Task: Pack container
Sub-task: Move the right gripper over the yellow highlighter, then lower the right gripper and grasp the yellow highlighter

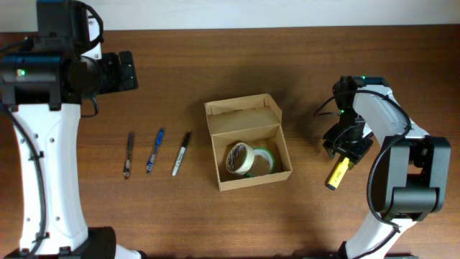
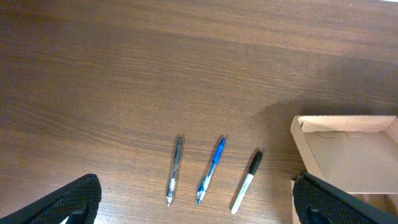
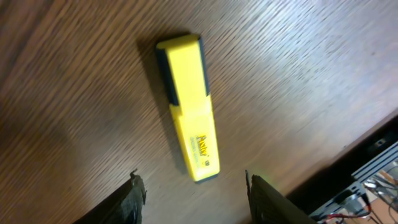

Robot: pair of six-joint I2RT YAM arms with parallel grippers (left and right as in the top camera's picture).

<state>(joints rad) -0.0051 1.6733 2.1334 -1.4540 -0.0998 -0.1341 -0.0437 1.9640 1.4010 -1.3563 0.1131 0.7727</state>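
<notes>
A yellow highlighter, a blue pen and a tan cardboard box are being shown on a brown, streaky table.

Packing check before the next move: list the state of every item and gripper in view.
container, lid open, holding tape rolls
tape rolls, inside container
highlighter, flat on table, ungripped
three pens, on table, unpacked
left gripper, open, empty
right gripper, open, empty, by highlighter

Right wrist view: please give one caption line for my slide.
Open right hand above a yellow highlighter lying flat on the wooden table.
</notes>
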